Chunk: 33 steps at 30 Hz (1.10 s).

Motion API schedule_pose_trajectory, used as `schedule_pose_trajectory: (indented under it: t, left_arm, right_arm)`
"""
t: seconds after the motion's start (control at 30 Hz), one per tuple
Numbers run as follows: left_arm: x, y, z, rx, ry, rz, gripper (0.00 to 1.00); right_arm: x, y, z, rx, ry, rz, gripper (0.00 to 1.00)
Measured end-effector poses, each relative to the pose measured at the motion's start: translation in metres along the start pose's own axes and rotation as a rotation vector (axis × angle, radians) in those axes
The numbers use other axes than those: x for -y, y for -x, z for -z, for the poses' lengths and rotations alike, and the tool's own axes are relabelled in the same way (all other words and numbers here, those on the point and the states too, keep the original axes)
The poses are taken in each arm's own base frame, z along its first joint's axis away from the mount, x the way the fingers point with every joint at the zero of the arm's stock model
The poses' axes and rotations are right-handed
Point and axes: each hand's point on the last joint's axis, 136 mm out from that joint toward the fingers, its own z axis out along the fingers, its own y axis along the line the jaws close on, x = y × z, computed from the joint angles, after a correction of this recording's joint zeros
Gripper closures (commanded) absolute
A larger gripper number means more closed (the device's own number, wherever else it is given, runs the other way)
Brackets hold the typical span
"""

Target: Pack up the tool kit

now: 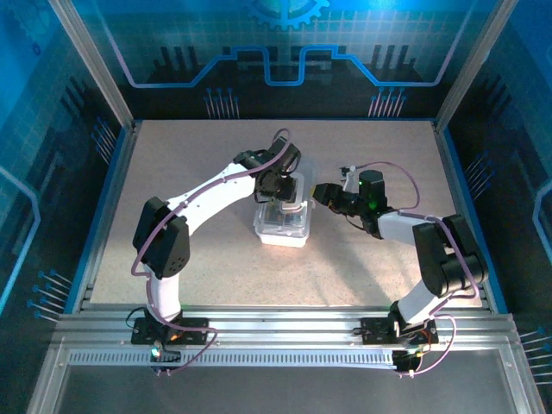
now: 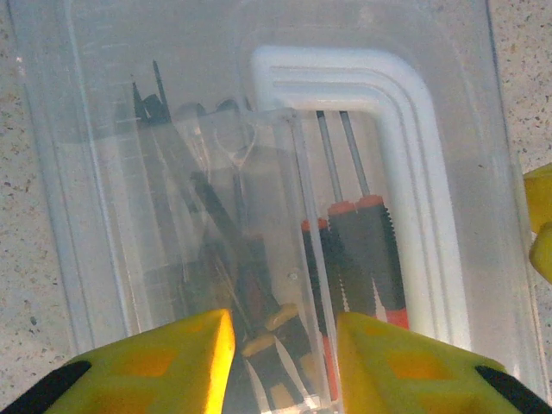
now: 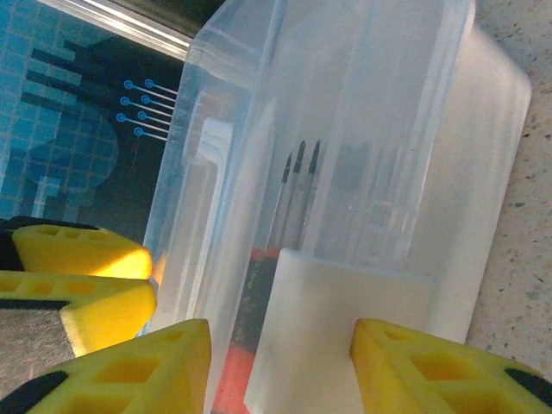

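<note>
A clear tool case [image 1: 285,229] rests on the bench [image 1: 190,155] beneath the left fingers [image 2: 172,366], narrowly parted, grip unclear, as the spread right fingers [image 3: 431,371] straddle its side; an off-centre squeeze could skid it, jostling the screwdrivers [image 2: 366,250] inside.

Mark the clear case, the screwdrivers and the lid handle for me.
clear case [image 1: 281,229]: top external view, its near end.
screwdrivers [image 2: 375,259]: left wrist view, a ribbed black grip.
lid handle [image 2: 412,172]: left wrist view, its long white side.
</note>
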Motion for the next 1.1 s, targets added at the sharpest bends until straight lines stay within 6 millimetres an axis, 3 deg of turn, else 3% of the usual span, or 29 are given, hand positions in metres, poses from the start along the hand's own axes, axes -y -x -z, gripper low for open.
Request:
schedule_pose_trajectory:
  t: [0.2,0.67,0.93,1.1]
  left_arm:
    - [-0.001,0.0,-0.001,0.002,0.006,0.0,0.62]
    - [-0.005,0.0,-0.003,0.01,0.024,0.0,0.63]
    - [-0.005,0.0,-0.002,0.015,0.025,-0.002,0.63]
    - [-0.005,0.0,-0.002,0.021,0.022,-0.003,0.63]
  right_arm:
    - [0.007,0.002,-0.003,0.013,-0.019,-0.003,0.63]
    - [0.01,0.007,-0.012,0.034,0.015,0.011,0.69]
    - [0.011,0.006,-0.014,0.028,0.033,0.002,0.54]
    - [0.017,0.005,-0.016,0.016,0.054,-0.022,0.51]
